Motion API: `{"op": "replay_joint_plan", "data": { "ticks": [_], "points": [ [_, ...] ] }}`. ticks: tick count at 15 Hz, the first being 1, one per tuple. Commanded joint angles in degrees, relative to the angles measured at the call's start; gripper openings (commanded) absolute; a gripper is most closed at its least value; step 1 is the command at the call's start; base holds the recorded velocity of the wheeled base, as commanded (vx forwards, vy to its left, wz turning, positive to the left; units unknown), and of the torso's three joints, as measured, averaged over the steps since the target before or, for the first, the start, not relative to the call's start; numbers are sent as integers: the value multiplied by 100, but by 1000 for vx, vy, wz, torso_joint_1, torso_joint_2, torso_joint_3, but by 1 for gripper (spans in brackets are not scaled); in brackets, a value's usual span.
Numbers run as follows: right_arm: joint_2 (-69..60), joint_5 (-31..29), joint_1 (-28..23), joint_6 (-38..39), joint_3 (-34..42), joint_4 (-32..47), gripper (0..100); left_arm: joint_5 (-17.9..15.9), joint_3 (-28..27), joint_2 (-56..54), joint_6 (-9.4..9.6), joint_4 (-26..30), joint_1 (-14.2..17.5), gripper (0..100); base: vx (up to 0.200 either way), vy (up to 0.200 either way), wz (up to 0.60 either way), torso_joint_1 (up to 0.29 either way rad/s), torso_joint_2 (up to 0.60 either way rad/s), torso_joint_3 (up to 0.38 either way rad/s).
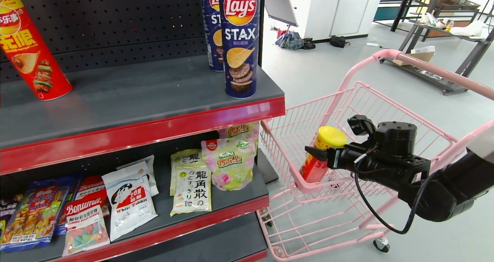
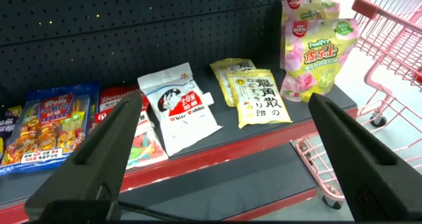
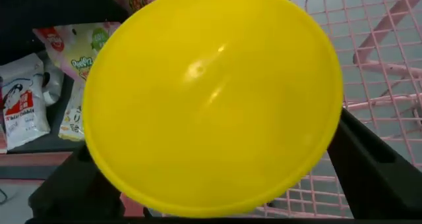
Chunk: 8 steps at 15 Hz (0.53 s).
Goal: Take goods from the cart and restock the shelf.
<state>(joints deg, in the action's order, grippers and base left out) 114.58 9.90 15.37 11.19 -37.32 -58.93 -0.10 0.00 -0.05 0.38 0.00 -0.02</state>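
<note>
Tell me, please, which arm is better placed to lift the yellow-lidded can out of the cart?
Right. The right gripper is closing on the can inside the cart; the left gripper hangs open, facing the lower shelf.

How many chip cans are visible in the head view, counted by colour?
Red cans: 2
Blue cans: 2
Total: 4
</note>
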Motion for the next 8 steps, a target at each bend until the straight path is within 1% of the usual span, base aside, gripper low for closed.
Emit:
{"op": "replay_joint_plan", "data": {
  "ticks": [1, 5, 8],
  "points": [
    [108, -120, 71, 76, -144, -5, 0, 1, 0, 5, 6, 0, 2, 100, 0, 0, 0, 0, 0, 0],
    [144, -181, 221, 278, -285, -5, 0, 1, 0, 5, 6, 0, 2, 100, 0, 0, 0, 0, 0, 0],
    [-120, -225, 203, 226, -259, 22, 0, 1, 0, 5, -3, 0, -6, 100, 0, 0, 0, 0, 0, 0]
  ]
}}
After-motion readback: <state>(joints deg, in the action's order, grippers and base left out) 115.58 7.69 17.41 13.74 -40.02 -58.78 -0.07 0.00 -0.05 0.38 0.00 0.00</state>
